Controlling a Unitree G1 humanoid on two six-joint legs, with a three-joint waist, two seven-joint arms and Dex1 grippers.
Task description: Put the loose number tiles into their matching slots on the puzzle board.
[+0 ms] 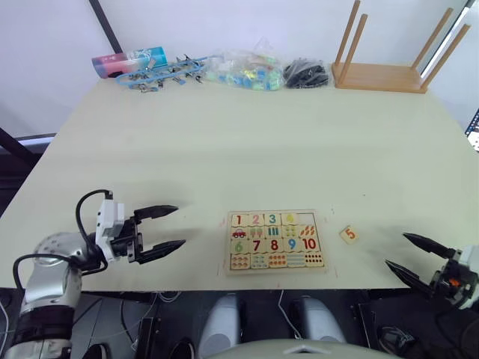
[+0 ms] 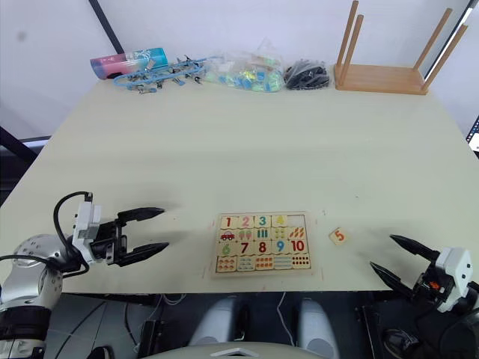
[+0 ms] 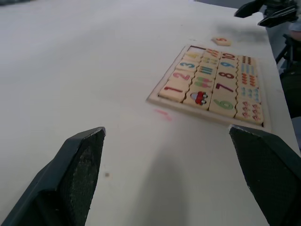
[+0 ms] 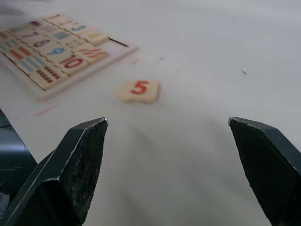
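The puzzle board [image 1: 322, 238] lies near the table's front edge, with tiles 1 to 4 sitting in its top row and the slot [image 1: 307, 218] at that row's right end empty. One loose number tile [image 1: 348, 234], a red 5, lies on the table just right of the board; the right wrist view has it [image 4: 138, 90] ahead of the fingers. My left gripper [image 1: 171, 228] stands open to the left of the board, holding nothing. Open and empty too, my right gripper [image 1: 409, 253] hovers at the front right, past the tile.
Along the far edge lie a blue tube [image 1: 129, 60], blue clips [image 1: 166, 74], a clear bag of coloured pieces [image 1: 243, 71] and black cables [image 1: 305, 73]. A wooden stand with upright dowels [image 1: 382, 75] occupies the far right corner.
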